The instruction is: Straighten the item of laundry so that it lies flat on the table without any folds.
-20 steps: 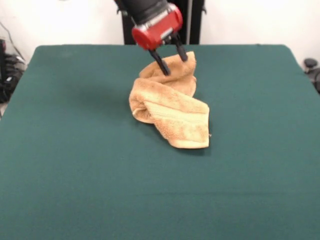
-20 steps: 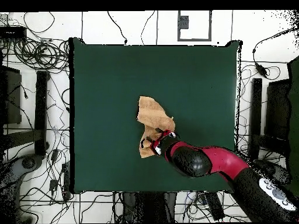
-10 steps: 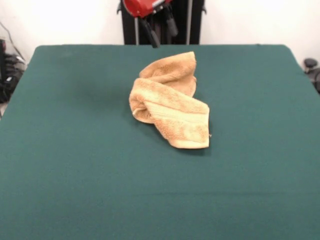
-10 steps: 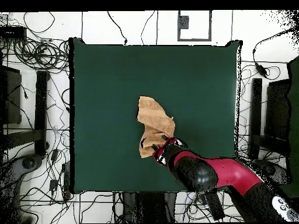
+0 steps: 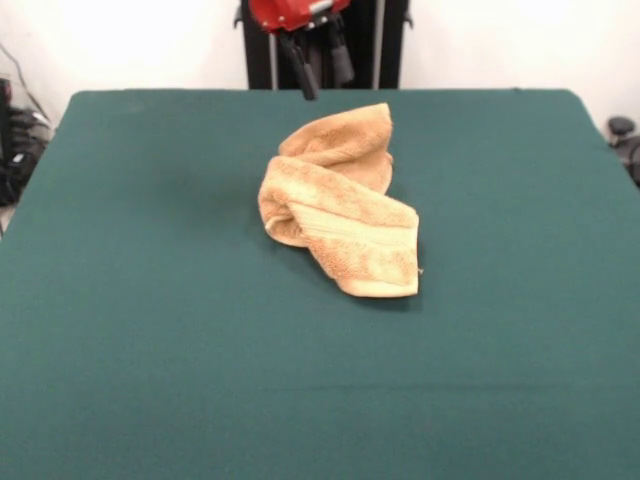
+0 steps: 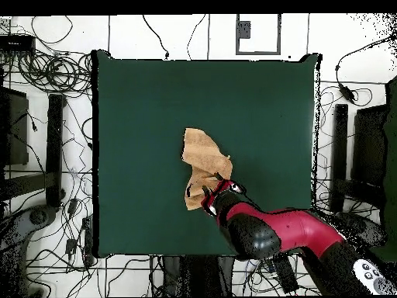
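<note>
The item of laundry (image 5: 340, 210), a tan-orange towel, lies crumpled and twisted near the middle of the green table (image 5: 150, 300). One folded end points toward the front edge and a bunched hump sits at the far end. My gripper (image 5: 322, 72) hangs high above that far end, open, its two black fingers apart with nothing between them and clear of the cloth. In the overhead view the towel (image 6: 203, 159) lies mid-table (image 6: 139, 109), and the gripper (image 6: 212, 192) overlaps the towel's end nearest the red arm.
Green cloth surrounds the towel on every side. Tangled cables (image 6: 46, 77) and dark stands (image 6: 340, 155) lie on the floor around the table. Black gear (image 5: 15, 140) shows past the table's left edge.
The gripper rose from the towel's far hump to the top of the front view, holding nothing. It has barely moved in the last half second. The towel kept its shape.
</note>
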Robot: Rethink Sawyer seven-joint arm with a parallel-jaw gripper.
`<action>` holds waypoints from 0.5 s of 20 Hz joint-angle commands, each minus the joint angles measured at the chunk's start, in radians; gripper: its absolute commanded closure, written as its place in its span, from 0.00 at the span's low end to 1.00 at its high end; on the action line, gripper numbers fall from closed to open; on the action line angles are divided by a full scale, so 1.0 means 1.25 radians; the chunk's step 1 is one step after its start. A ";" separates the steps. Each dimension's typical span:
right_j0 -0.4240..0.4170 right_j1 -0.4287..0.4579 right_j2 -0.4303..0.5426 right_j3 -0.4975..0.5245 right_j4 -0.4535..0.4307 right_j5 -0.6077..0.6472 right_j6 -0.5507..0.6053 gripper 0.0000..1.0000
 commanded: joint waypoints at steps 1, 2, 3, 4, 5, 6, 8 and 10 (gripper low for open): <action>0.058 0.046 -0.028 -0.039 -0.051 -0.042 0.098 0.00; 0.061 0.047 -0.030 -0.039 -0.055 -0.045 0.101 0.00; 0.065 0.047 -0.033 -0.038 -0.059 -0.050 0.103 0.00; 0.064 0.054 -0.036 -0.039 -0.062 -0.052 0.105 0.00; 0.067 0.060 -0.042 -0.041 -0.068 -0.060 0.108 0.00; 0.071 0.067 -0.049 -0.040 -0.072 -0.069 0.114 0.00; 0.081 0.071 -0.065 -0.037 -0.084 -0.093 0.123 0.00; 0.093 0.068 -0.079 -0.029 -0.091 -0.118 0.133 0.00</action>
